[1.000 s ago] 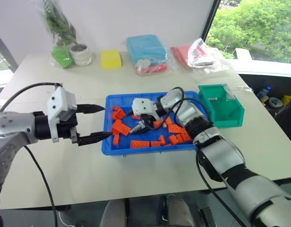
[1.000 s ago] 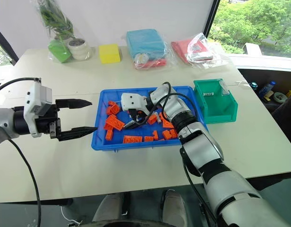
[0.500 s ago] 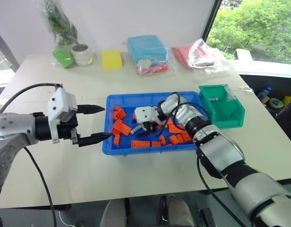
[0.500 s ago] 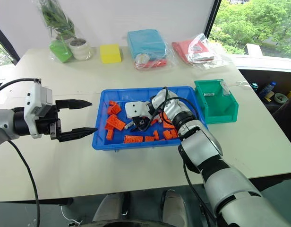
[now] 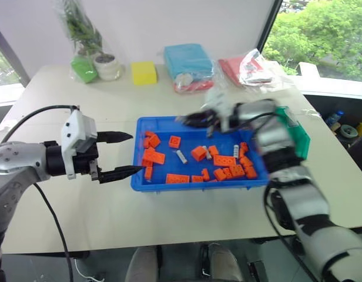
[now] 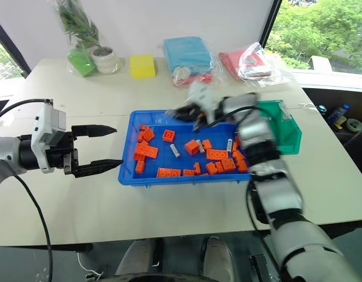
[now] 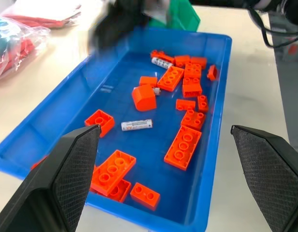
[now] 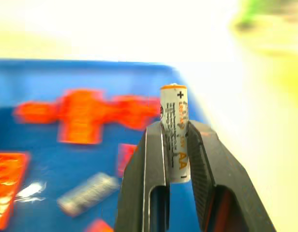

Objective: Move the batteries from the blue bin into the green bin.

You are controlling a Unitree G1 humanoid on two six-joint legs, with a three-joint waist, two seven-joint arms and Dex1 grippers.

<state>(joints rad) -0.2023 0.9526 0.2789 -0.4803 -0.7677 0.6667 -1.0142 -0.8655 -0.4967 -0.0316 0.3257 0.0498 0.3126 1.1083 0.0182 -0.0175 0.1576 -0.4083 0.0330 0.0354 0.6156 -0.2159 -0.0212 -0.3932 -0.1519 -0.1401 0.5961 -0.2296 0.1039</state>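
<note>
Gripping battery upright, right end effector (motion-blurred) above blue bin; left end effector wide, beside bin.

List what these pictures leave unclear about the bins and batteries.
- Green bin: in the eye views, the blurred right arm covers its left side, so its contents are hidden.
- Right gripper: blurred in the eye views; only the right wrist view shows it shut on a battery.
- Blue bin: batteries under the bricks cannot be counted; three lie in the open.
</note>
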